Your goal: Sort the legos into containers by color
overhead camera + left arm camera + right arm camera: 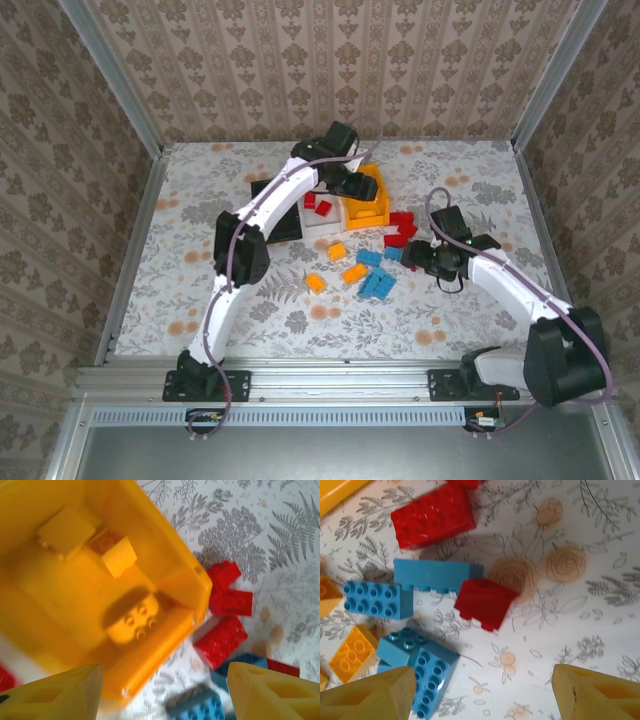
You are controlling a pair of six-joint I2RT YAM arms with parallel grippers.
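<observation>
On the patterned table (200,230) the three containers stand in a row at mid-depth. Furthest left is the black bin (284,224), partly hidden under the left arm. Touching its right side is the white bin (325,226), with two red bricks (316,204) in it, and right of that stands the orange bin (376,214). The left gripper (352,186) hangs above the orange bin. In its wrist view its jaws stand wide apart with nothing between them, and three orange bricks (137,622) lie on the bin's floor below. Just outside the bin's corner, toward the right, lies a cluster of loose red bricks (221,640). Nearer the arms, the rest of the legos are scattered on the table: loose orange bricks (315,283) to the left, blue bricks (378,285) beside them, and the red ones furthest right. The right gripper (415,258) hovers low at the right edge of this scatter, its jaws open and empty. Its wrist view looks down on a small red brick (485,602) lying against a long blue brick (437,575).
</observation>
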